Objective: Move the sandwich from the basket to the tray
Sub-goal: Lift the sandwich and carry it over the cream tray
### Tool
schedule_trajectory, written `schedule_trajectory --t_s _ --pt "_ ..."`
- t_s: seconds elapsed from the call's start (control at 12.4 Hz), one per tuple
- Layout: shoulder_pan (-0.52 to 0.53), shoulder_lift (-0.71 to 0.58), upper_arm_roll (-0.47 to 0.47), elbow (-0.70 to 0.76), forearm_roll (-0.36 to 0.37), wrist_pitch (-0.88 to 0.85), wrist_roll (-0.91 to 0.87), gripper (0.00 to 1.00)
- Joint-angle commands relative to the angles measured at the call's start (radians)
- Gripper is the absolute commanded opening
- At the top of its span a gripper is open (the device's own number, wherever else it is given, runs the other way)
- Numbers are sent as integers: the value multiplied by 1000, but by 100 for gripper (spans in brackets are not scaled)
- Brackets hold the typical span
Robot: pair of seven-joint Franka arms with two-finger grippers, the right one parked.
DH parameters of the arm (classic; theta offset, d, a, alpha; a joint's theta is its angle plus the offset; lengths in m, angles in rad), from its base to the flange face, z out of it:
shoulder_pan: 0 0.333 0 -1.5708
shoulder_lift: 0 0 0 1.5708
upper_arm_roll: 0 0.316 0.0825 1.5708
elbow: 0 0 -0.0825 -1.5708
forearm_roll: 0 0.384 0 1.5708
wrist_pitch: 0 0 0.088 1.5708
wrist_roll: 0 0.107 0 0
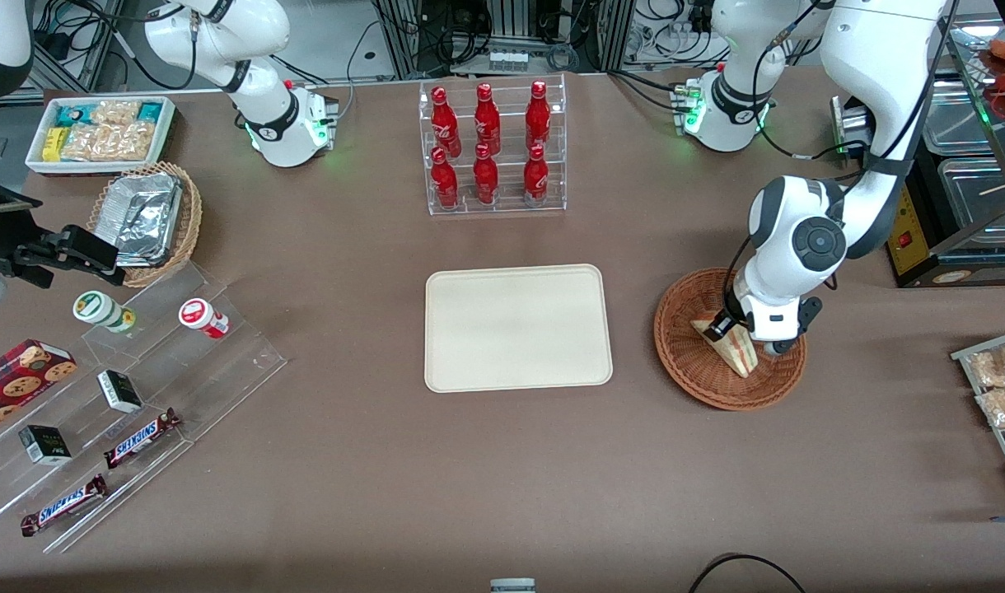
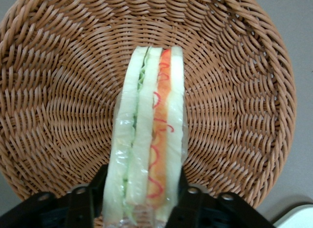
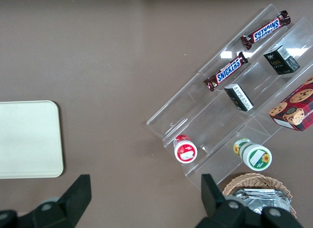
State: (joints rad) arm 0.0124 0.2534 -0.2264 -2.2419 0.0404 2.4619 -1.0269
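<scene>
The left arm's hand (image 1: pixel 726 328) is clamped on the pale triangular sandwich (image 2: pixel 146 140) inside the round reddish-brown wicker basket (image 1: pixel 682 362), beside the flat cream rectangular tray (image 1: pixel 517 327). Readable writing: "SNICKERS" on brown chocolate bars (image 3: pixel 226 71).

The front view looks down steeply on the whole brown table (image 1: pixel 371 461), facing both arm bases. The left wrist view sits very close above the basket (image 2: pixel 234 57), looking past the gripper (image 2: pixel 139 201), whose fingers press the sandwich (image 2: pixel 149 140); basket (image 1: pixel 692 362), sandwich (image 1: pixel 737 350) and gripper (image 1: pixel 729 325) show small in the front view too. The right wrist view looks straight down from higher up, sharing the tray (image 3: pixel 27 140) (image 1: pixel 515 325) and acrylic stepped shelf (image 3: pixel 230 115) (image 1: pixel 140 412) with the front view.
</scene>
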Motion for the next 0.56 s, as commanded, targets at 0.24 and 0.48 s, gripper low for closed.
schedule_trajectory --t_s 0.24,0.48 --pt "0 -46 -33 169 21 -338 133 9" --pt "0 -48 -115 266 21 -513 240 9"
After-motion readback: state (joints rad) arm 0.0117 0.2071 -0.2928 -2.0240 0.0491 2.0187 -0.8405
